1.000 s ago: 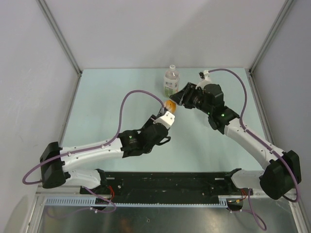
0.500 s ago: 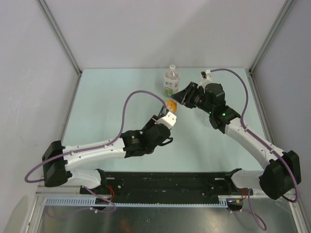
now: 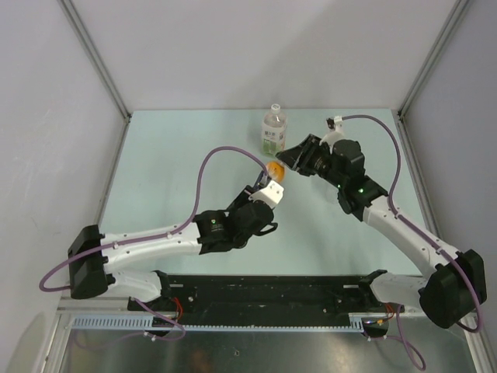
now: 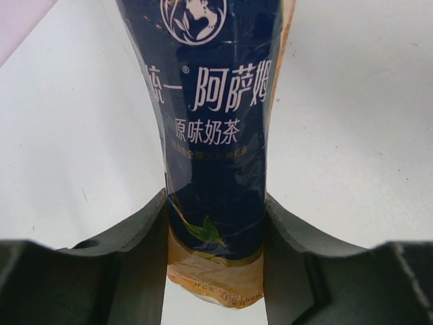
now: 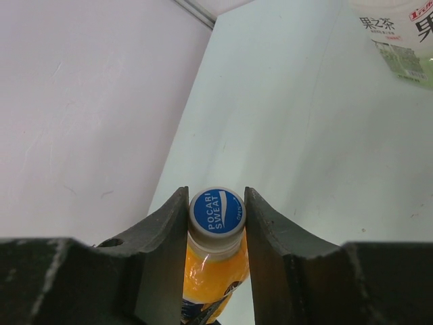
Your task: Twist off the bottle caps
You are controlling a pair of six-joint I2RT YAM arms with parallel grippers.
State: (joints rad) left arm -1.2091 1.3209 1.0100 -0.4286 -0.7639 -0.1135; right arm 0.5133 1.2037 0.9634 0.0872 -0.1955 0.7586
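Observation:
An orange drink bottle (image 4: 216,135) with a dark blue label is held off the table, tilted, and my left gripper (image 4: 216,206) is shut on its lower body. Its bottle cap (image 5: 216,211), blue on top with a whitish skirt, sits between the fingers of my right gripper (image 5: 216,203), which is shut on it. From above, the bottle (image 3: 274,170) spans the gap between the left gripper (image 3: 266,186) and the right gripper (image 3: 287,159). A second, clear bottle (image 3: 273,132) with a green label stands upright behind, its whitish cap (image 3: 274,108) on.
The standing bottle (image 5: 399,34) is close behind the right gripper, near the back wall. The pale green table (image 3: 178,155) is bounded by grey walls with metal posts (image 3: 124,116) at the back corners.
My right gripper has shut onto the blue cap, and its wrist has shifted slightly to the right. The left gripper has kept its hold on the bottle.

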